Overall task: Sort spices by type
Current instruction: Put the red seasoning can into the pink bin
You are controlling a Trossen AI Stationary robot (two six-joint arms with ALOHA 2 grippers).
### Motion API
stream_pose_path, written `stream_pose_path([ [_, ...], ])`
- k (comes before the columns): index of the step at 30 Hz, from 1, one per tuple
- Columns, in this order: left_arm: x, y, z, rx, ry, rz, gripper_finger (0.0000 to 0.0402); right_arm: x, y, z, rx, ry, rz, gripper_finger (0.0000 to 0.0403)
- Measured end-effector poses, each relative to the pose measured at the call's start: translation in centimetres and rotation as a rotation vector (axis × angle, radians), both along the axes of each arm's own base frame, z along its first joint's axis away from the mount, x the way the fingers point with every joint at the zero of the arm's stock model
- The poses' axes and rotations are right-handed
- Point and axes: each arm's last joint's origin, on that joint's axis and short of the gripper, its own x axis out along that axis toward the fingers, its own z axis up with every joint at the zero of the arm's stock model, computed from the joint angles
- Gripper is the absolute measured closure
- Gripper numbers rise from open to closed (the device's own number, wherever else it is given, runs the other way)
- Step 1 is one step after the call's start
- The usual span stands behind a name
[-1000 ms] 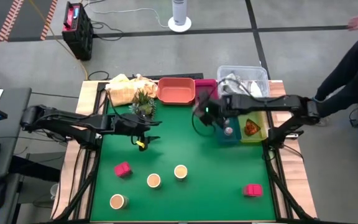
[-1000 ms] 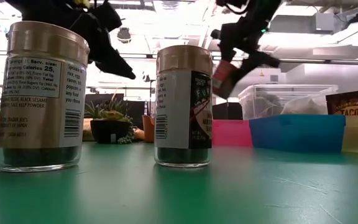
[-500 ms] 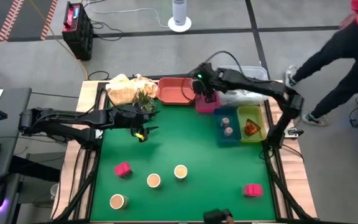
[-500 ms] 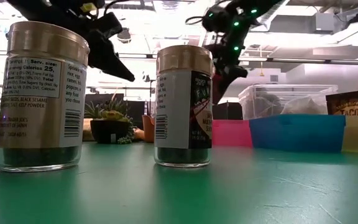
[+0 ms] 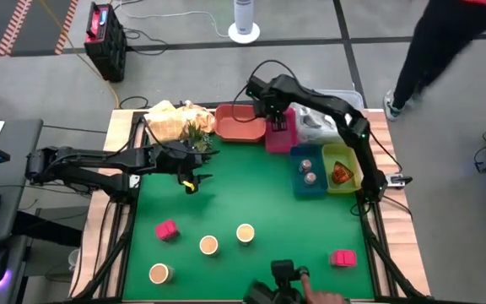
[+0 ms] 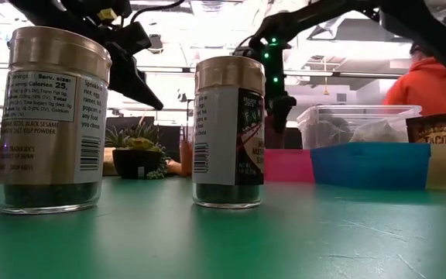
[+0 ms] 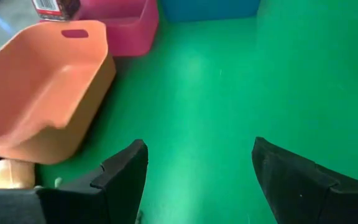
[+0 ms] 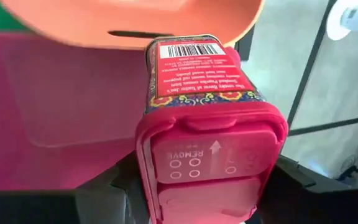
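A magenta spice tin (image 8: 209,149), lid toward the wrist cam, sits clamped in the right claw (image 5: 278,125) over the pink tray (image 5: 278,140) at the table's far edge, next to the orange tray (image 5: 240,123). In the right wrist view the tin's barcode label points at the orange tray's rim (image 8: 129,18), w/ the pink tray's inside (image 8: 61,118) beneath and beside it.

Two small jars (image 5: 308,171) lie in the blue tray (image 5: 309,187), just right of the pink one; a red-orange packet (image 5: 341,174) lies in the yellow tray (image 5: 348,186) beside that. A clear bin (image 5: 332,101) stands behind them.

Still out on the green table (image 5: 251,194): three tan-lidded cups, one at front left (image 5: 159,273), one mid (image 5: 208,245), one further right (image 5: 245,232); a magenta tin (image 5: 166,229) left of them, another (image 5: 342,257) near the front right corner. Low view puts two of the cups up close as glass jars w/ gold caps, (image 6: 51,120) and (image 6: 228,132).

Left claw (image 5: 197,177) hangs open above bare green, near the potted plant (image 5: 194,135) and crumpled tan bag (image 5: 169,120) at the back left; its wrist cam shows both fingers (image 7: 123,177) spread wide w/ nothing between, the orange tray (image 7: 42,93) ahead.

A person in dark trousers (image 5: 445,42) passes on the floor beyond the table's far right; orange hoodie (image 6: 432,93) in the low view. A hand (image 5: 319,297) and dark device show at the front edge
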Motion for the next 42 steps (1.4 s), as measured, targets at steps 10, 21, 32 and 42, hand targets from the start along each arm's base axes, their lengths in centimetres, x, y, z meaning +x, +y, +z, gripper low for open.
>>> stream_pose_path([
  [10,-0.2,0.0,-0.3,-0.005,0.037,0.001,0.0128,-1.0,-0.4,1.0,0.000,-0.025,-0.054,0.0164],
  [21,-0.2,0.0,-0.2,0.010,0.038,-0.003,0.0128,-1.4,-0.9,-0.4,0.066,0.035,-0.078,0.0164],
  [32,-0.4,-0.1,-0.5,-0.010,0.070,0.005,0.0128,-0.9,-2.5,-5.0,0.155,0.108,-0.104,0.0147],
  [42,-0.5,-0.1,-0.6,-0.005,0.085,-0.001,0.0128,-0.7,-2.6,-4.6,0.136,0.072,-0.096,0.0075],
])
